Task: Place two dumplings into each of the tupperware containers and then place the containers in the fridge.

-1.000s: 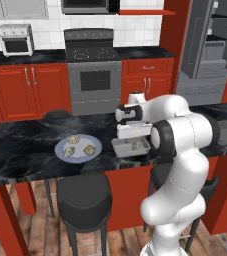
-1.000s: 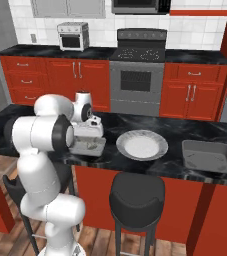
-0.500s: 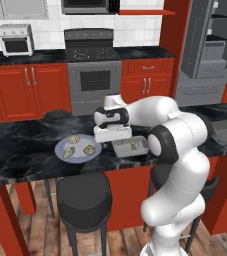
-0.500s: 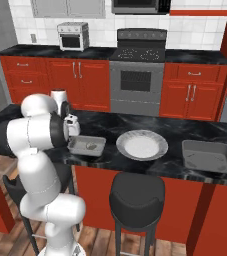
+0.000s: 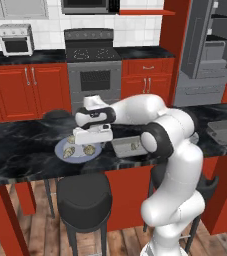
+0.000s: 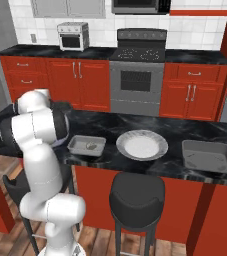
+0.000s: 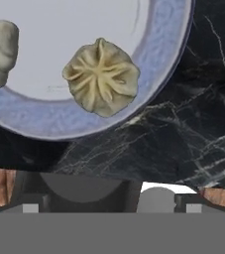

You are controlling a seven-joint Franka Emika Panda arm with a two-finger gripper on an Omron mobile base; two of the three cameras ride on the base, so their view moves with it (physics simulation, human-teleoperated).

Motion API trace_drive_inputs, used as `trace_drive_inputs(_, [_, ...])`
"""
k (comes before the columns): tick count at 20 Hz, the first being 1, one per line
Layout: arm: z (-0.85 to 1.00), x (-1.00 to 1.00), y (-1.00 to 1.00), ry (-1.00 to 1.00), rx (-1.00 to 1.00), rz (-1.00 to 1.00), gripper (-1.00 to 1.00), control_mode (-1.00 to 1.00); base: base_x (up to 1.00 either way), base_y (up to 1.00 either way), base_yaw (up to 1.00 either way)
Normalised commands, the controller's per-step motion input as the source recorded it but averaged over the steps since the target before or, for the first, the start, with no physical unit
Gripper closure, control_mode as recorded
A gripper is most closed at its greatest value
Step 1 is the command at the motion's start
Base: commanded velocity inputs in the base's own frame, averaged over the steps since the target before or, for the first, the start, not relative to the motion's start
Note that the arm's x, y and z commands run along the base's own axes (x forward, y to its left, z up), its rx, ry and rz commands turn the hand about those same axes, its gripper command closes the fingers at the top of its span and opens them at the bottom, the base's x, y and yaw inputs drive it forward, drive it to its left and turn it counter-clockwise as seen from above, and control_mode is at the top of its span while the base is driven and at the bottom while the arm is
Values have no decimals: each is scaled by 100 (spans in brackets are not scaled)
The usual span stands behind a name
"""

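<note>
while the claw (image 5: 86, 143) hangs over the plate (image 5: 61, 152), grip state unclear, a dumpling (image 7: 101, 77) lies just below it and a tupperware container (image 5: 122, 146) sits beside.

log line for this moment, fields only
phase: reach for next dumpling | gripper: above plate, jaw state unclear | dumpling: on plate near rim | near container: holds one dumpling | far container: looks empty

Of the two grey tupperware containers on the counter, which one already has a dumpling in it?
The container beside the plate; a dumpling lies inside. The far container looks empty.
</note>
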Motion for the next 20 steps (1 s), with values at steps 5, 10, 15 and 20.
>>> trace_drive_inputs(5, [-14,40,4,0,0,0,-100,-100,0,0,0])
trace_drive_inputs(10, [-1,0,44,0,0,0,-100,-100,0,0,0])
trace_drive_inputs(15, [-11,4,84,0,0,0,-100,-100,0,0,0])
trace_drive_inputs(20, [-18,24,48,0,0,-8,-100,-100,0,0,0])
